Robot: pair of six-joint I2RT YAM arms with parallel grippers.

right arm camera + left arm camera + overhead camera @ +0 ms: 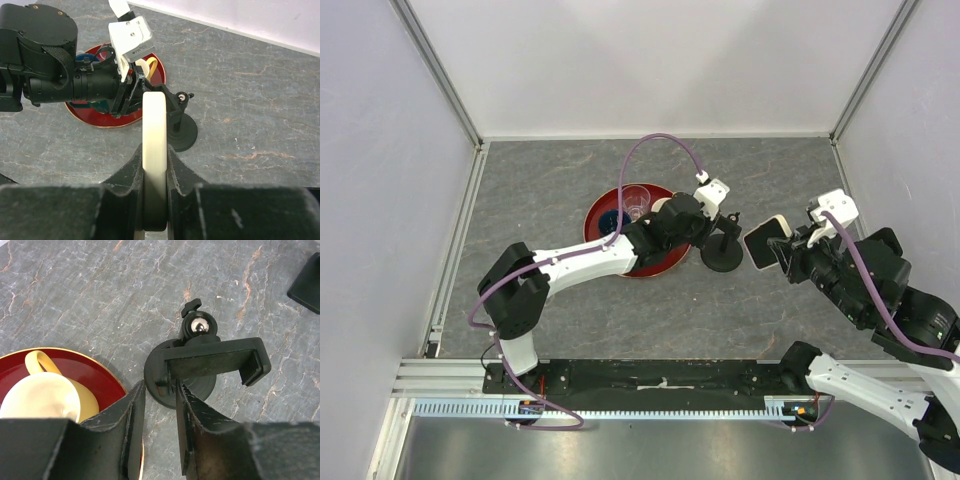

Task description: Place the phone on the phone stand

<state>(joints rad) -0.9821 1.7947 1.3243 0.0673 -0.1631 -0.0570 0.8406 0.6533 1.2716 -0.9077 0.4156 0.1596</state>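
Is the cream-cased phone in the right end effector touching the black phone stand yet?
Apart. The left wrist view shows bare grey tabletop between the black phone stand and the corner of the cream-cased phone at upper right.

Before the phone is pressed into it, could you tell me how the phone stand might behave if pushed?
The phone stand looks top-heavy, with a wide cradle on a thin stem over a small round base, so it may tip. Its shiny ball joint could let the cradle swivel.
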